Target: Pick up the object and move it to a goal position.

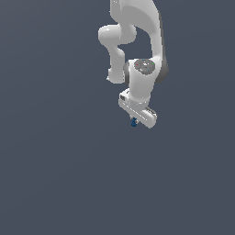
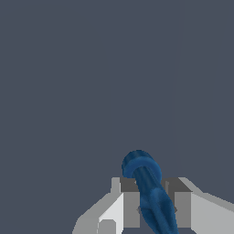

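The object [image 2: 147, 185] is a dark blue elongated item with a rounded blocky end. In the wrist view it sits between my two grey fingers [image 2: 130, 201], which close against its sides. In the exterior view only a small blue tip of the object [image 1: 133, 122] shows under the white gripper [image 1: 137, 120], below the arm's wrist. The gripper is shut on the object and holds it over the plain dark grey ground. No goal marker shows in either view.
The white arm [image 1: 137, 32] comes down from the top of the exterior view. The ground [image 1: 55, 174] is a uniform dark grey surface with no other objects in sight.
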{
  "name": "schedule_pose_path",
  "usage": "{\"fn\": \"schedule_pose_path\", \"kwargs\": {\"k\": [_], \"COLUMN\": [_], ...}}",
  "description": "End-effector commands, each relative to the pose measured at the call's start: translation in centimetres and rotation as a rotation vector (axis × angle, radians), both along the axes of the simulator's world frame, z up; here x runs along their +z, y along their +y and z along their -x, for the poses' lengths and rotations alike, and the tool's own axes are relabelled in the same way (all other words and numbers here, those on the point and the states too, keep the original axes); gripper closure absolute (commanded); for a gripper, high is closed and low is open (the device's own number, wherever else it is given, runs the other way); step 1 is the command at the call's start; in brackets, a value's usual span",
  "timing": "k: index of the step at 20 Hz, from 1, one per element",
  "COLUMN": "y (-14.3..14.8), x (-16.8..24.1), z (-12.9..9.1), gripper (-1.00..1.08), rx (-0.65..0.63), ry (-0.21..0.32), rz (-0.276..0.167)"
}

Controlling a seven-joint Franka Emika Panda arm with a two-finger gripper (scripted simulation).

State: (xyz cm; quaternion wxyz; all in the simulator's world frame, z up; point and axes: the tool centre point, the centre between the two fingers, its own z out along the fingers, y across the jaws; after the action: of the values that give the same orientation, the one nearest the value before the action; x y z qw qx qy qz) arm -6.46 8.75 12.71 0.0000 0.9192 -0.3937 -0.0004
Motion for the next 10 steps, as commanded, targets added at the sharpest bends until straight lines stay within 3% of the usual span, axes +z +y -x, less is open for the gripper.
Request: {"fn": "schedule_pose_path", "kwargs": {"k": [1,10], "y": [0.3,1.7], "x": [2.4,12.5], "z": [0.4,2.1], "gripper": [1.08,1.08], "rx": [0.0,-0.001], "ry": [-0.001,-0.001], "rz": [0.0,0.002]}}
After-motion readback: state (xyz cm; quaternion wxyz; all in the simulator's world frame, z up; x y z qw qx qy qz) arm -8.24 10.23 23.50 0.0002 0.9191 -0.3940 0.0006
